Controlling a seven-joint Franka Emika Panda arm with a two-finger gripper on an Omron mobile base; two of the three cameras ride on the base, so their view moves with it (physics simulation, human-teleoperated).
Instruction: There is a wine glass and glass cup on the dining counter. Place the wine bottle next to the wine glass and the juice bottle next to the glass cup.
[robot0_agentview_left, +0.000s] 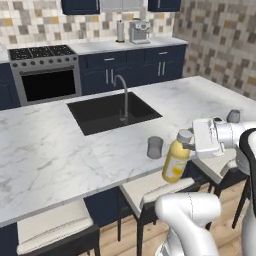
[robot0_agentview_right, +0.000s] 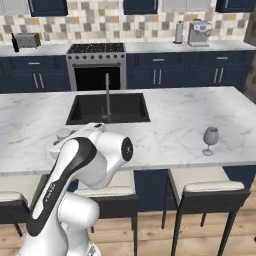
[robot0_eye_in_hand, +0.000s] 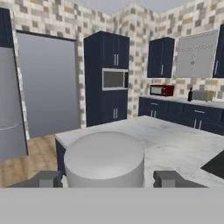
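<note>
My gripper (robot0_agentview_left: 189, 144) is shut on the juice bottle (robot0_agentview_left: 176, 162), a stout yellow bottle with a grey-white cap, gripped just under the cap. The bottle hangs tilted over the near edge of the dining counter (robot0_agentview_left: 50, 145). The glass cup (robot0_agentview_left: 155, 147), a short grey tumbler, stands on the counter just left of it. In the hand view the cap (robot0_eye_in_hand: 104, 159) sits between my fingertips (robot0_eye_in_hand: 48, 178). The wine glass (robot0_agentview_right: 210, 139) stands near the counter's front right edge. The wine bottle (robot0_agentview_right: 15, 43) stands far off on the wall counter, by a toaster.
A black sink (robot0_agentview_left: 112, 112) with a tall faucet (robot0_agentview_left: 122, 95) is set into the counter's middle. Cushioned stools (robot0_agentview_left: 160, 190) stand along the near side under the overhang. A stove (robot0_agentview_left: 45, 70) and a coffee machine (robot0_agentview_left: 139, 31) line the back wall.
</note>
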